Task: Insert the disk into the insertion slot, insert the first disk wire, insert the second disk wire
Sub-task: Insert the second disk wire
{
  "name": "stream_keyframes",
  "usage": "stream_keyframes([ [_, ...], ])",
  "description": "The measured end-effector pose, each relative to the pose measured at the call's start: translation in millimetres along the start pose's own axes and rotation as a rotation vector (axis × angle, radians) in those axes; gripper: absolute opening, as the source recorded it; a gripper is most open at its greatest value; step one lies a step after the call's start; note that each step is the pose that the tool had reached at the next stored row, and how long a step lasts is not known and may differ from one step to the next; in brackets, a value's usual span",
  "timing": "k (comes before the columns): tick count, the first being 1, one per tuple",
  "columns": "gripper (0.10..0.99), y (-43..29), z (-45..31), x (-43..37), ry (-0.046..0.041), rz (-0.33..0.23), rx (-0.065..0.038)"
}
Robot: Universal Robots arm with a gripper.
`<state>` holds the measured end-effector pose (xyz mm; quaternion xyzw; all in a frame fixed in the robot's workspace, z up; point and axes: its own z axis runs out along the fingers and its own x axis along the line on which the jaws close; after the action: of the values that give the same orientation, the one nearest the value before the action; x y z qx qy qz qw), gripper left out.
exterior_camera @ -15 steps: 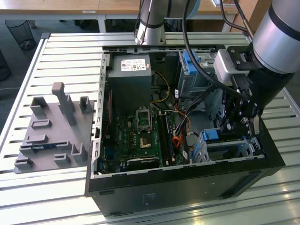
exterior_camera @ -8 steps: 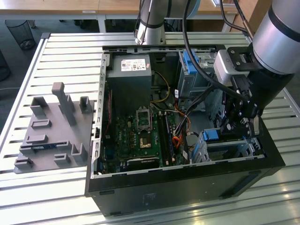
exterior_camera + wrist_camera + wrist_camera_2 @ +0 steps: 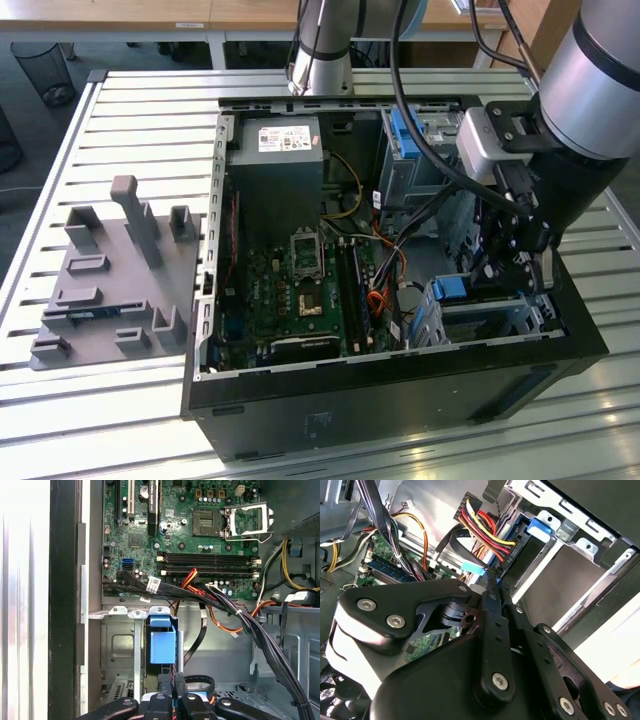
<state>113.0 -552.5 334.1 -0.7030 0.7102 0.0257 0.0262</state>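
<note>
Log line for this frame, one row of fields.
gripper: shut, at disk-end connector | disk: seated in insertion slot | power wires: plugged at disk end

A bright blue carrier (image 3: pixel 163 641) sits by the green motherboard (image 3: pixel 190 530) and red-yellow-black wires (image 3: pixel 487 527).
</note>
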Motion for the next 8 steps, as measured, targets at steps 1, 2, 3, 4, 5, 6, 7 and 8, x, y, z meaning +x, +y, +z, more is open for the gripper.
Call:
stream_keyframes([
  [1,0.149,-0.2,0.1,0.0,0.0000,0.000,0.000],
  [2,0.149,-0.3,0.2,0.1,0.0001,0.000,0.000],
  [3,0.149,-0.4,0.5,0.1,0.0000,0.000,0.000],
  [4,0.149,-0.5,0.6,0.1,0.0001,0.000,0.000],
  [5,0.149,-0.5,0.8,0.1,0.0000,0.000,0.000],
  [6,0.149,-0.5,1.0,0.1,0.0001,0.000,0.000],
  [7,0.149,-0.5,1.2,0.1,0.0001,0.000,0.000],
  [8,0.149,-0.5,1.4,0.1,0.0001,0.000,0.000],
])
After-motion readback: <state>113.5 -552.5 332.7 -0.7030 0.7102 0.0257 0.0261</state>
